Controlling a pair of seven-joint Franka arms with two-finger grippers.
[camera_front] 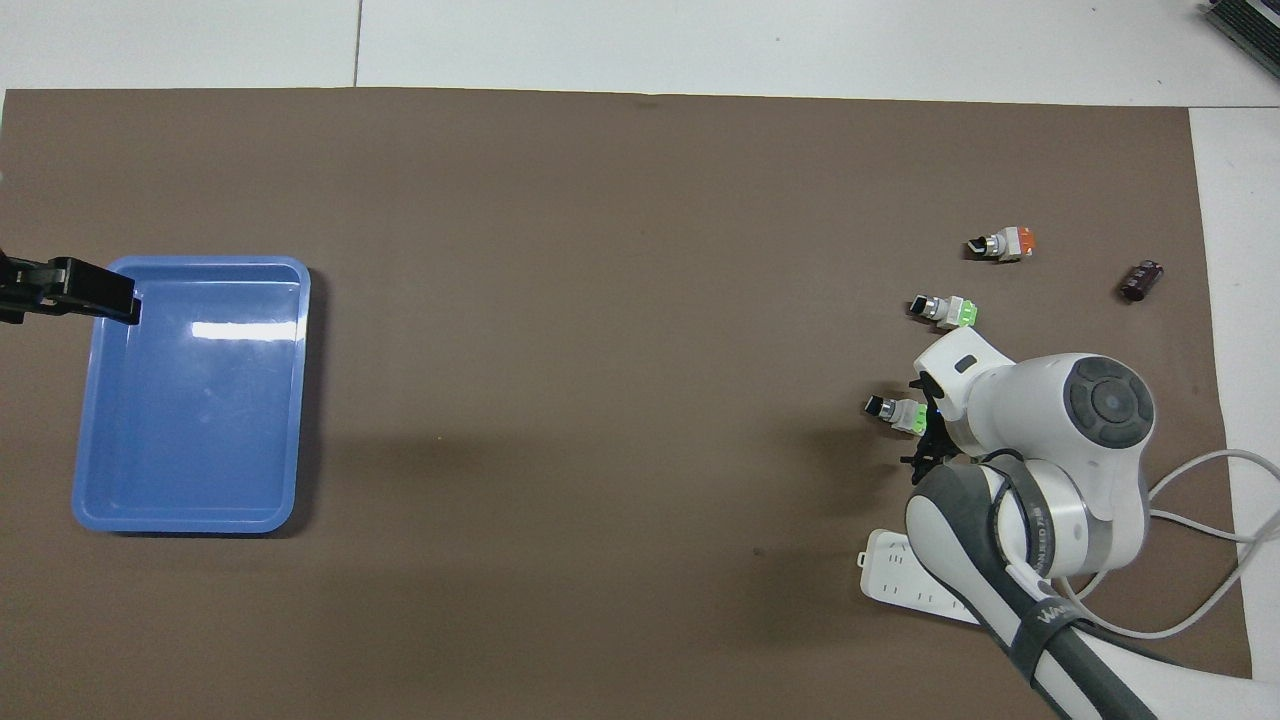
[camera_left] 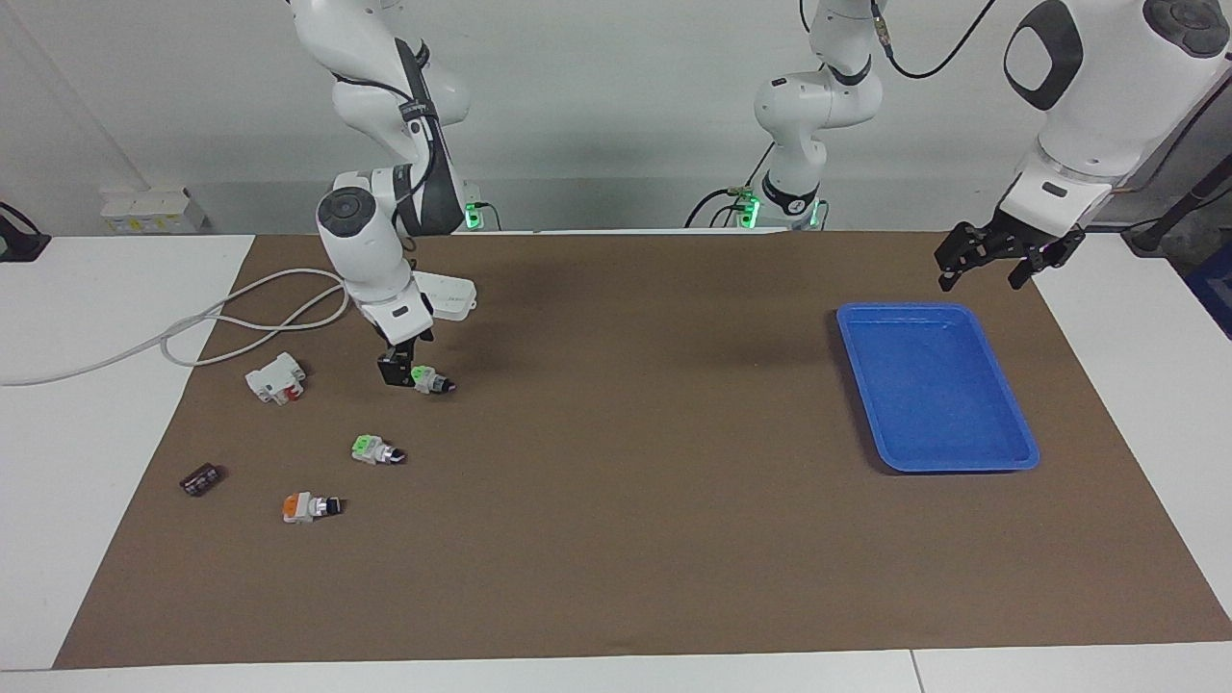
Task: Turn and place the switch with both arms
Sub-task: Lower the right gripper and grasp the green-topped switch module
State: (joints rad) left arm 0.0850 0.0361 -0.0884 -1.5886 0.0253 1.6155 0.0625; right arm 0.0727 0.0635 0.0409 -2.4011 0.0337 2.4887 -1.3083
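Right gripper [camera_left: 402, 372] is seen low over the green-ended rotary switch [camera_left: 429, 380] nearest the robots, its fingers spread, the green block apparently between or just beside them; contact cannot be confirmed. That switch lies on the brown mat [camera_left: 616, 539] toward the right arm's end, close to the mat's robot-side edge, black knob pointing toward the mat's middle, presumably so the body can be pinched across its sides. Just nearer the robots, a white power strip [camera_left: 448, 295] is laid at that edge, its cable trailing off the mat. A white block with a red lever [camera_left: 275, 378] is set beside the switch, toward the mat's short edge. Farther out, a second green-ended switch [camera_left: 375, 449] is found, then an orange-ended switch [camera_left: 310, 506] and a small dark part [camera_left: 200, 478]. At the left arm's end, the left gripper [camera_left: 991, 262] is held waiting with fingers apart above the blue tray [camera_left: 938, 462], probably for a handover and placement.
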